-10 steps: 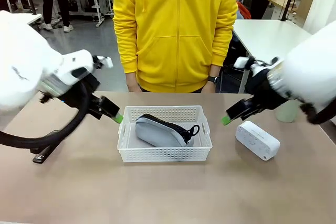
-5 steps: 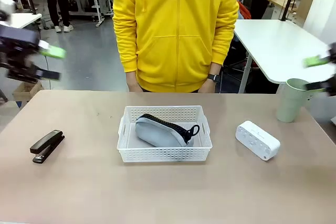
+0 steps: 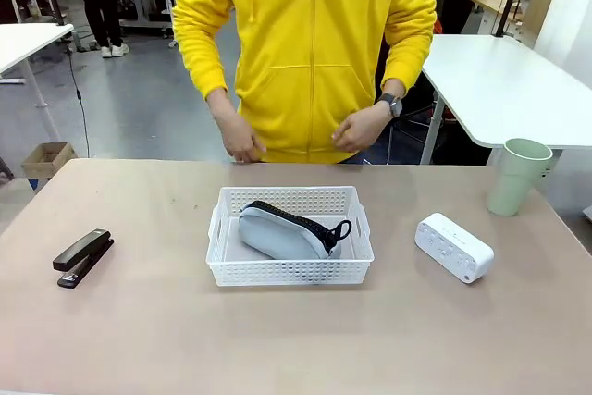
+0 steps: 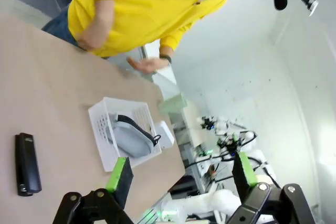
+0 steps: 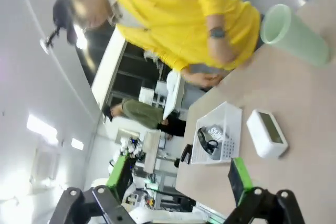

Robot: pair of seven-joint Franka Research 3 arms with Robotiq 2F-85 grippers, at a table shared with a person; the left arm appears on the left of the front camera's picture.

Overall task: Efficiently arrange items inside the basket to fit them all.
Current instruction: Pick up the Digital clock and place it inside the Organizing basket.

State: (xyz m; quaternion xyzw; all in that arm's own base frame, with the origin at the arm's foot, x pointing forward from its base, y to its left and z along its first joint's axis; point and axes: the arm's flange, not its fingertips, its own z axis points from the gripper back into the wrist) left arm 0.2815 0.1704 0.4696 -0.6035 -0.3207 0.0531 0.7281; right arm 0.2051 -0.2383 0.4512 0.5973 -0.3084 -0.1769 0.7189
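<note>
Person (image 3: 310,62) in yellow behind basket (image 3: 289,273)

1. One white basket (image 3: 289,274), centre of the frame.
2. One grey pouch (image 3: 277,236), lying inside that basket.
3. One black stapler (image 3: 83,256), at the left edge.
4. One white box (image 3: 453,247), right of centre.
5. One pale green cup (image 3: 518,176), far right.
6. One person (image 3: 310,43) in yellow, top centre.
7. Two hands (image 3: 242,141), both the person's.

— Surface and load?
— Beige tabletop (image 3: 296,349). Black stapler (image 3: 82,257) left, white basket (image 3: 290,273) centre, flat white box (image 3: 453,247) to its right, pale green cup (image 3: 517,176) upright far right. All apart.
</note>
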